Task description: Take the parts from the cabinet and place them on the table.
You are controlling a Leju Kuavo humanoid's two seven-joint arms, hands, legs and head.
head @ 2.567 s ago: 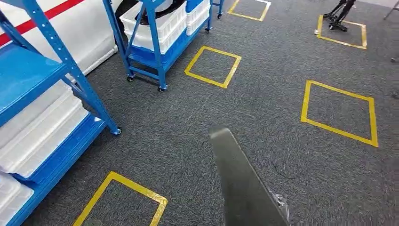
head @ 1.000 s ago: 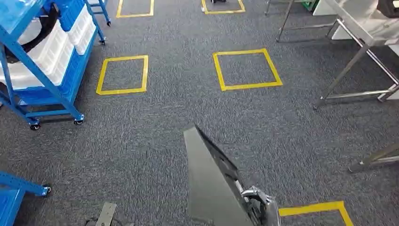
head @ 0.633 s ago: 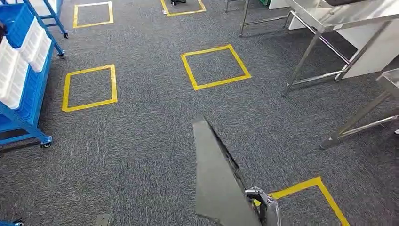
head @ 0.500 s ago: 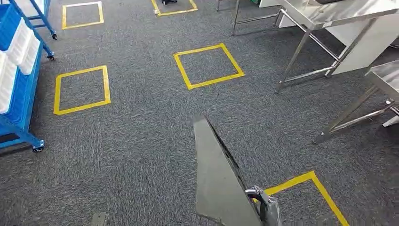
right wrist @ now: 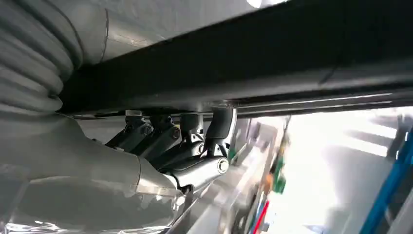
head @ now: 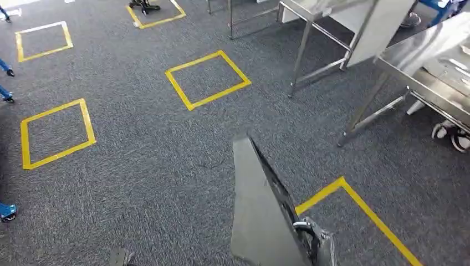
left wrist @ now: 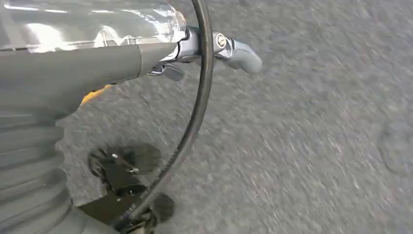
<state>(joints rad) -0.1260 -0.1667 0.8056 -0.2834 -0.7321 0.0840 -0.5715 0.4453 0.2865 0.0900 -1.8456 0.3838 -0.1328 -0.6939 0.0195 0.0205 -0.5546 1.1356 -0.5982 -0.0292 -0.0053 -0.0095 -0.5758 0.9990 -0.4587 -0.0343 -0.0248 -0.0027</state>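
- Head view, nearest the camera: a flat grey panel [head: 258, 210], the part taken from the cabinet, rises edge-on from the lower frame, off the floor and above the grey carpet [head: 166, 160].
- The robot's right hand [head: 311, 244] grips the panel at its lower right edge.
- Right wrist view: the dark fingers [right wrist: 163, 139] of the right hand [right wrist: 185, 156] curl up against the underside of the panel [right wrist: 272, 58], which runs across the frame as a dark slab.
- Left wrist view: the left hand [left wrist: 97, 63] hangs over blurred carpet with a black cable [left wrist: 199, 97] looping past it; whether its fingers are spread or curled cannot be told.
- Just beyond the panel, one corner of a yellow tape square [head: 360, 208] crosses the carpet at lower right.
- At the left edge, a blue caster [head: 6, 210] stands on the carpet.
- Farther out, more yellow tape squares [head: 219, 96] mark the floor in rows.
- At right, a steel table [head: 427, 50] stands on slanted legs, with a person's shoes [head: 451, 133] beneath it.
- Behind it, a second steel table [head: 301, 55] stands near the top of the frame, well apart from the panel.
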